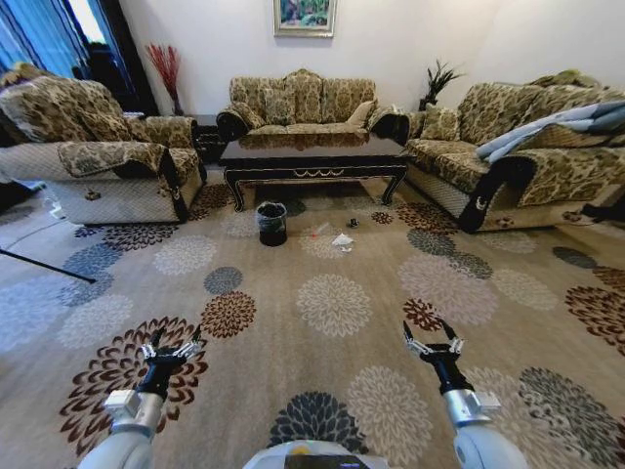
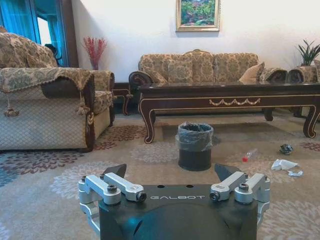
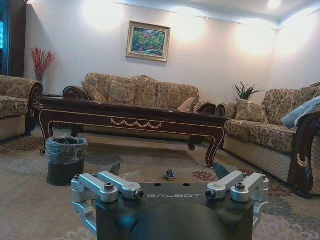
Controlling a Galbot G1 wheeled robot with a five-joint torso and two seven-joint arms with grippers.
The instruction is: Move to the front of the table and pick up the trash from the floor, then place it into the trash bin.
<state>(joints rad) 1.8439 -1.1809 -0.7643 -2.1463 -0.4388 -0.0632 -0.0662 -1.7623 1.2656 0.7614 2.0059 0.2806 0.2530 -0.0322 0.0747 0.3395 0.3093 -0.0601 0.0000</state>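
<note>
The dark glossy table (image 1: 312, 156) stands far ahead between the sofas, also seen in the wrist views (image 2: 230, 95) (image 3: 125, 117). On the carpet in front of it stands the black trash bin (image 1: 271, 223) (image 2: 195, 146) (image 3: 65, 159) with a clear liner. Right of the bin lies the trash: a clear bottle with red cap (image 1: 320, 231) (image 2: 249, 155), a white paper piece (image 1: 343, 240) (image 2: 283, 165) and a small dark wad (image 1: 353, 223) (image 2: 286, 148) (image 3: 170, 174). My left gripper (image 1: 172, 347) and right gripper (image 1: 431, 338) hang open and empty over the carpet near me, far from the trash.
Patterned sofas flank the table: one on the left (image 1: 98, 147), one behind it (image 1: 303, 103), one on the right (image 1: 527, 156). A dark cable or rod (image 1: 44, 264) crosses the carpet at left. Wide open flowered carpet (image 1: 332, 303) lies between me and the table.
</note>
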